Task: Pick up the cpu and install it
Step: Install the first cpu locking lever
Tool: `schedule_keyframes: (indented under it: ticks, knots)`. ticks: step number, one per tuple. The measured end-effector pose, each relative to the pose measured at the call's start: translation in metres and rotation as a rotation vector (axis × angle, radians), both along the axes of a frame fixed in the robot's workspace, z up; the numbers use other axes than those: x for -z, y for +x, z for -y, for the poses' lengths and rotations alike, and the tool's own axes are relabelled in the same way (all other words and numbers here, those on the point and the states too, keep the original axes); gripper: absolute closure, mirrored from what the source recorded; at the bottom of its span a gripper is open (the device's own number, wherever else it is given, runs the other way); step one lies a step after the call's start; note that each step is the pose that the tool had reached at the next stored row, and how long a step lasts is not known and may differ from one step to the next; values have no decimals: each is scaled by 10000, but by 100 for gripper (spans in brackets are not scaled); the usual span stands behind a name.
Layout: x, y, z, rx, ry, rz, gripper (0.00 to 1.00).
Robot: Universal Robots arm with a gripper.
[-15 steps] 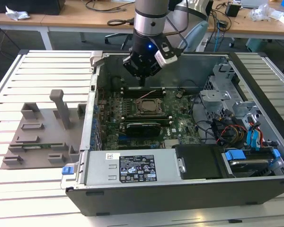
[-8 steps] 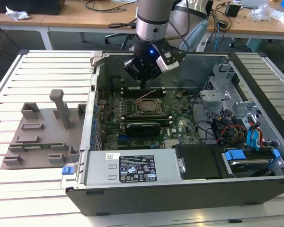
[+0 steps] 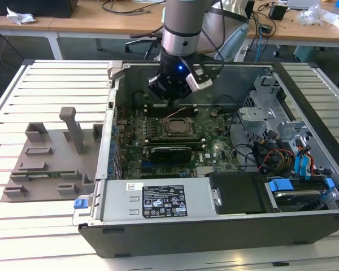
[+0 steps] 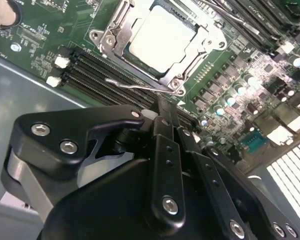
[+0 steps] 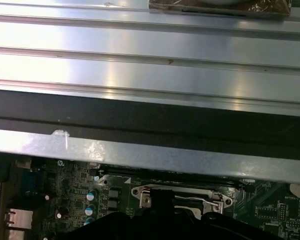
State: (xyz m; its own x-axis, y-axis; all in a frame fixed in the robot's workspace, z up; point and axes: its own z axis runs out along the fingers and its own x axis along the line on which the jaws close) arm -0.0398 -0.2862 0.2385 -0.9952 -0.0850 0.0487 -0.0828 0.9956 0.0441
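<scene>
Black gripper (image 4: pixel 165 112) linkage sits closest to my second wrist view, its fingers (image 4: pixel 162 120) pressed together with nothing held between them. Just beyond the fingertips I see the cpu (image 4: pixel 162 45), its pale silver top lying flat inside the metal-framed socket (image 4: pixel 105 40) on the green motherboard (image 4: pixel 230 75). A thin wire lever (image 4: pixel 140 86) lies between the fingertips and the socket, beside dark memory slots (image 4: pixel 90 70). From the exterior view, my gripper (image 3: pixel 172 100) hangs inside the open computer case (image 3: pixel 214 231), just behind the socket (image 3: pixel 178 127). A grey parts fixture (image 3: pixel 51 155) lies well away, outside the case on the slatted table (image 3: pixel 22 226).
</scene>
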Motion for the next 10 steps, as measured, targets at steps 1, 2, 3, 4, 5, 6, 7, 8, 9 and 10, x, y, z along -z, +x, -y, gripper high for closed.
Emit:
schedule_keyframes:
  ticks: [1, 2, 3, 4, 5, 6, 7, 8, 9, 10]
  knots:
    - [19, 0, 0, 0, 1, -3, 89]
    - [37, 0, 0, -1, 2, -8, 89]
    - [55, 0, 0, -1, 2, -11, 89]
    - [75, 0, -1, -1, 2, -13, 89]
    - [119, 1, -3, -4, 0, -18, 89]
    - [154, 0, -14, -1, 1, -19, 89]
    - [164, 0, -21, -2, 1, -19, 89]
    - [172, 1, -28, -8, 1, -19, 89]
    - [187, 1, -47, -23, 1, -19, 89]
    - [196, 2, -50, -27, 3, -18, 89]
